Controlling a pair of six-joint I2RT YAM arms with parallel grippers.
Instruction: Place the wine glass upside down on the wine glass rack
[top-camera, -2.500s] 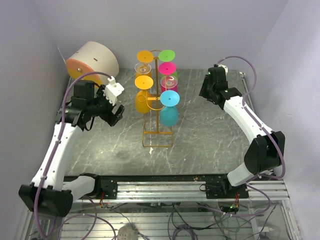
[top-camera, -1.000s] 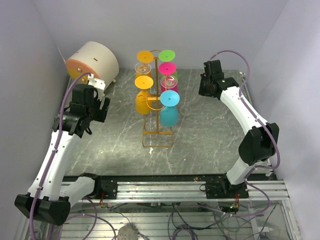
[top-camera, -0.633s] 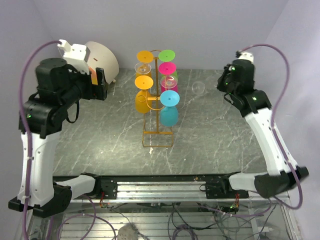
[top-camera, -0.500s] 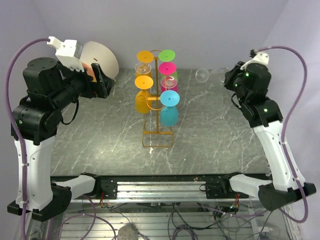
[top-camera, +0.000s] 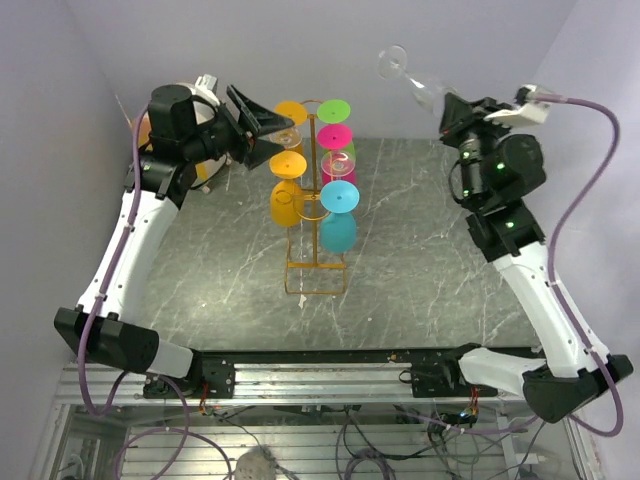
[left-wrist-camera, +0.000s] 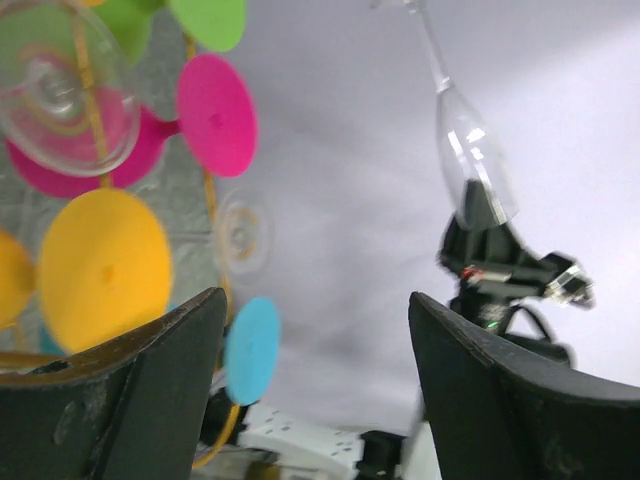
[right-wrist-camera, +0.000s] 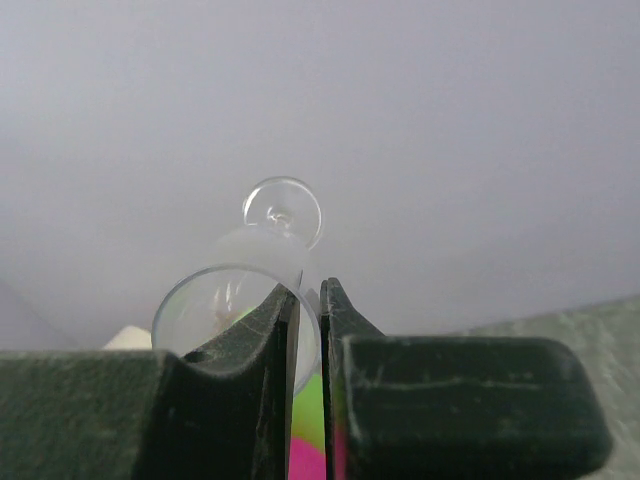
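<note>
The clear wine glass (top-camera: 410, 80) is held high in the air at the back right, tilted, with its foot pointing up and left. My right gripper (top-camera: 447, 108) is shut on its rim. In the right wrist view one finger is inside the bowl (right-wrist-camera: 235, 300) and the other outside. The golden wire wine glass rack (top-camera: 312, 200) stands mid-table with several coloured glasses hanging upside down. My left gripper (top-camera: 262, 118) is open and empty, raised beside the rack's top left. The left wrist view shows the rack (left-wrist-camera: 207, 190) and the held glass (left-wrist-camera: 470, 150) beyond it.
Orange (top-camera: 284, 205), pink (top-camera: 335, 137), green (top-camera: 334, 108) and cyan (top-camera: 338, 230) glasses hang on the rack, plus two clear ones (left-wrist-camera: 60, 90). A round beige container (top-camera: 143, 130) sits at the back left, mostly hidden by the left arm. Walls close in on three sides.
My right gripper took the clear glass off the table and lifted it high above the back right. My left arm rose and swung its open gripper over to the rack's top.
</note>
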